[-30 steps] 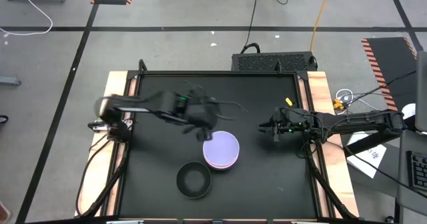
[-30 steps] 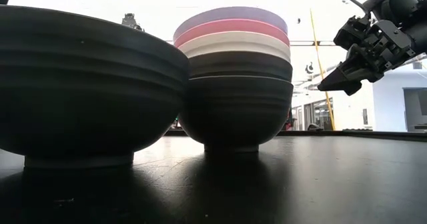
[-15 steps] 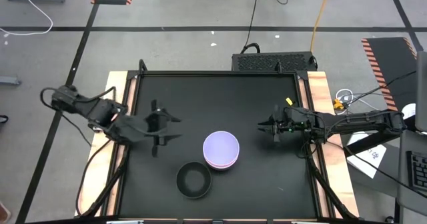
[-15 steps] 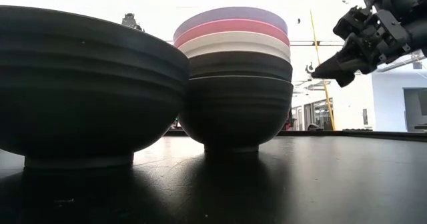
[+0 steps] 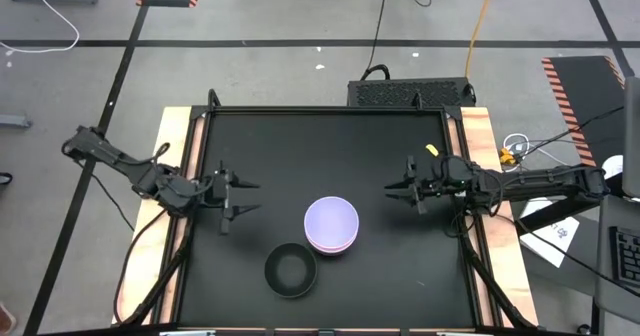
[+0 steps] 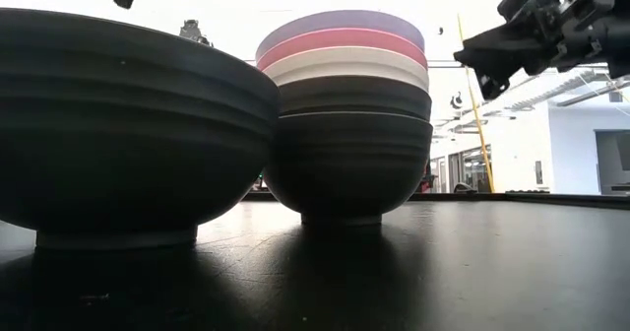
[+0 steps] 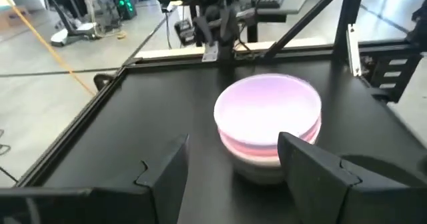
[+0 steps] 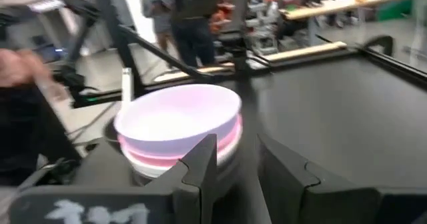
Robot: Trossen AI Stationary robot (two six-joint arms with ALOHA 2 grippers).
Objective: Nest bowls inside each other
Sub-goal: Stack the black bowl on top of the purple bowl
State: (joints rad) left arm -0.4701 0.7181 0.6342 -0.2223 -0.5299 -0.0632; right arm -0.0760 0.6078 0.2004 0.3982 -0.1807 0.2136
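A stack of nested bowls [image 5: 331, 224] stands mid-table on its foot, lavender on top, then pink, white and black ones [image 6: 345, 124] below. A single black bowl [image 5: 290, 270] stands on its own foot just nearer and to the left [image 6: 128, 134]. My left gripper [image 5: 248, 197] hovers open by the table's left edge, pointing at the stack [image 7: 267, 124], nothing between its fingers [image 7: 233, 139]. My right gripper [image 5: 392, 190] hovers open to the right of the stack [image 8: 177, 127], level, also with nothing in it [image 8: 237, 139].
The black tabletop has a raised frame [image 5: 330, 109] along its edges. A black box [image 5: 410, 91] sits past the far edge. In the right wrist view a person [image 8: 180, 11] stands beyond the table's left side. Bare tabletop lies on the far half and at the near right.
My left gripper has drawn back from beside the stack toward the table's left edge, sinking and tipping closer to level, its fingers still apart. My right gripper has tipped up to level and risen a little. The bowls have kept still.
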